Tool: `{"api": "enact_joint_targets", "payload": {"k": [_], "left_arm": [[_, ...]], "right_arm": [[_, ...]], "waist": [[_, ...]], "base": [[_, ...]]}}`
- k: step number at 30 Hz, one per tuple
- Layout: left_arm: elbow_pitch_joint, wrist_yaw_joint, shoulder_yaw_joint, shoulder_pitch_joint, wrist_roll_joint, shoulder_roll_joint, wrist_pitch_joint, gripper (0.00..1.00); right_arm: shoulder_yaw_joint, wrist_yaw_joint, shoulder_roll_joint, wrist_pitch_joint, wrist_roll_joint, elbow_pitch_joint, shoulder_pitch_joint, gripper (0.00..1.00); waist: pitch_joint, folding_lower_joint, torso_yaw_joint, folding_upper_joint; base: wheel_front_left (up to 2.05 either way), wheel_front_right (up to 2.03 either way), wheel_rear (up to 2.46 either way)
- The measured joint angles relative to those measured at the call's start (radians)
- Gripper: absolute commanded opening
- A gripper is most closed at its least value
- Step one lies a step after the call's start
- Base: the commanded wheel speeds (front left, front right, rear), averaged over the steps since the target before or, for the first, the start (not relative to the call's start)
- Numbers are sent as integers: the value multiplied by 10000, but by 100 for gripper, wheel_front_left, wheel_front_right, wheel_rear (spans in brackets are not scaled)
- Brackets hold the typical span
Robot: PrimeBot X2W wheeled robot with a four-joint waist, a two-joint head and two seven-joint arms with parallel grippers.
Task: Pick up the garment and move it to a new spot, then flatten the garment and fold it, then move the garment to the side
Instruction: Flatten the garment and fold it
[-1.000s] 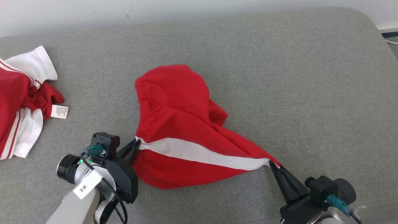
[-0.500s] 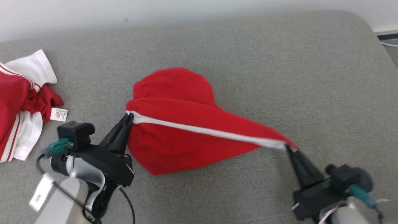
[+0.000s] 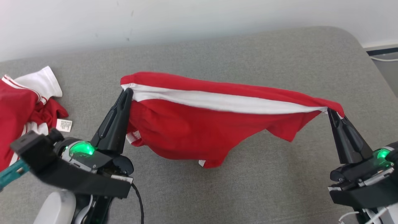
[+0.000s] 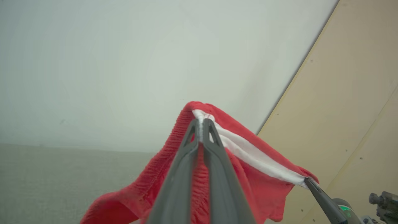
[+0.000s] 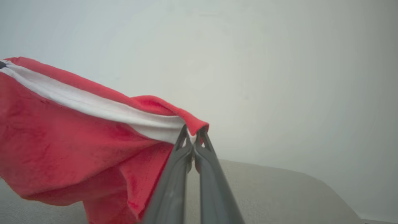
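The garment point(image 3: 199, 130) is a pair of red shorts with a white side stripe, stretched in the air between both grippers above the grey cushion point(image 3: 248, 56). My left gripper point(image 3: 127, 91) is shut on its waistband end; in the left wrist view the left gripper point(image 4: 201, 123) pinches the stripe of the garment point(image 4: 248, 155). My right gripper point(image 3: 329, 111) is shut on the opposite end; in the right wrist view the right gripper point(image 5: 192, 130) clamps the garment point(image 5: 68, 133) at the hem. The lower part of the shorts hangs down in loose folds.
A second red-and-white garment point(image 3: 21, 105) with a white label point(image 3: 64, 125) lies bunched at the cushion's left edge. A pale wall point(image 3: 186, 18) runs behind the cushion. Floor and a cable point(image 3: 384, 57) show past the right edge.
Both grippers have risen and spread apart, lifting the shorts off the cushion and pulling the stripe taut. The head camera has also tilted, so the cushion sits lower in view.
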Motion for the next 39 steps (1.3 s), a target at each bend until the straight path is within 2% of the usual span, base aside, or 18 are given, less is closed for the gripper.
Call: {"api": "enact_joint_targets", "payload": {"k": [7,11,15,19,22,25,27,29,35,39], "left_arm": [[-2242,4,-121,106,-685,0,543,0],[-2357,307,-224,-335,-920,48,1168,0],[-918,918,-305,-1657,-936,38,1929,0],[1386,1592,-301,-3778,-382,-35,2520,0],[2842,1881,6,-6095,-63,-500,2378,0],[3248,1816,146,-7492,-50,-1066,2100,0],[3530,1678,25,-7502,-138,-1277,2056,0],[3764,1578,-192,-6951,-276,-1258,2117,0],[4054,1321,-871,-3717,-499,-980,2420,0],[4286,963,-1488,-1871,-606,-930,2583,0]], "right_arm": [[-121,56,-493,102,186,-2084,279,0],[-54,100,-591,579,719,-2276,-402,0],[623,182,-533,1511,1705,-859,-2152,0],[955,190,-382,2449,1954,1306,-5227,0],[790,190,-146,2640,1935,2558,-7815,0],[665,190,73,2535,1944,3196,-9081,0],[842,190,86,2466,2092,3638,-9029,0],[1218,190,38,2566,2368,3973,-8385,0],[2439,190,128,3225,3720,4863,-5304,0],[3103,190,251,3614,4395,5185,-4020,0]], "waist": [[-244,-2,-217,-1],[-162,-2,-317,0],[94,-1,-367,0],[483,2,-416,1],[799,4,-422,1],[1037,3,-373,0],[1108,3,-283,0],[1119,3,-178,1],[1115,2,36,1],[1144,1,81,1]], "base": [[0,0,0],[0,0,0],[0,0,0],[0,0,0],[0,0,0],[0,0,0],[0,0,0],[0,0,0],[0,0,0],[0,0,0]]}}
